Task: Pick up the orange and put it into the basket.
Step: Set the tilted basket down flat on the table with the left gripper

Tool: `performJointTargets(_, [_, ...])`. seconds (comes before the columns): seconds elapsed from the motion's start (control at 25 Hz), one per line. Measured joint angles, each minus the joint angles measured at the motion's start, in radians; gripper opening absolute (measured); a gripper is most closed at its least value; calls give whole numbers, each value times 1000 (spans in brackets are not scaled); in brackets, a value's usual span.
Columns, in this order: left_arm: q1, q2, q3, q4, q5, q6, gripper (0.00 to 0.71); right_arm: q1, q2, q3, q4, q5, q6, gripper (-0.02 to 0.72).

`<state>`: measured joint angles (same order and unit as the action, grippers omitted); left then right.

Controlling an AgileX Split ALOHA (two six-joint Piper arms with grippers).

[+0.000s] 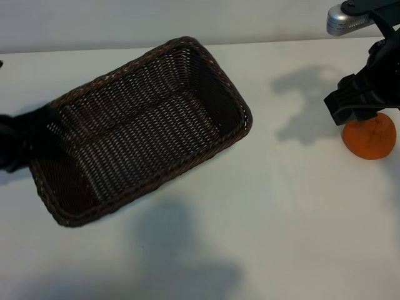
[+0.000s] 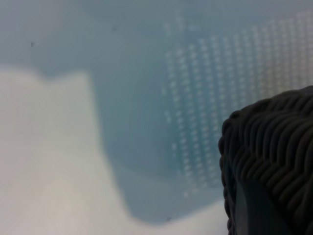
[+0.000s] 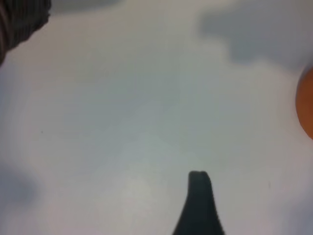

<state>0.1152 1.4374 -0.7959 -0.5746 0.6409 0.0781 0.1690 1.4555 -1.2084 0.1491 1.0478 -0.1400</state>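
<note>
The dark brown wicker basket [image 1: 231, 94] hangs tilted over the white table, its shadow cast well apart from it. My left gripper [image 1: 22, 145] is at the basket's left end, shut on the braided rim [image 2: 274, 156]. The orange [image 1: 370, 137] lies on the table at the far right. My right gripper [image 1: 357, 111] hovers just above and behind the orange, open and holding nothing. In the right wrist view one dark finger [image 3: 198, 196] shows over bare table, the orange [image 3: 307, 105] sits at the picture's edge, and a corner of the basket [image 3: 19, 19] shows farther off.
White table [image 1: 281, 206] stretches between the basket and the orange. A silver fitting [image 1: 344, 20] on the right arm sticks out at the back right. The basket's shadow [image 2: 146, 147] falls on the table beneath it.
</note>
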Motion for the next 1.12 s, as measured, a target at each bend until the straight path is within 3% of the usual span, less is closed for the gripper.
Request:
performJointTargets(0.52, [-4,312,-440,51,203,24,166,0,0,0,0,3,0,526])
performJointTargets(0.88, [-150,455,-621,219,287,18,166,0,0,0,0,4,-1,526])
performJointTargets(1.12, [-214,529,-760,248,304,9,166,0,0,0,0,4,-1,526])
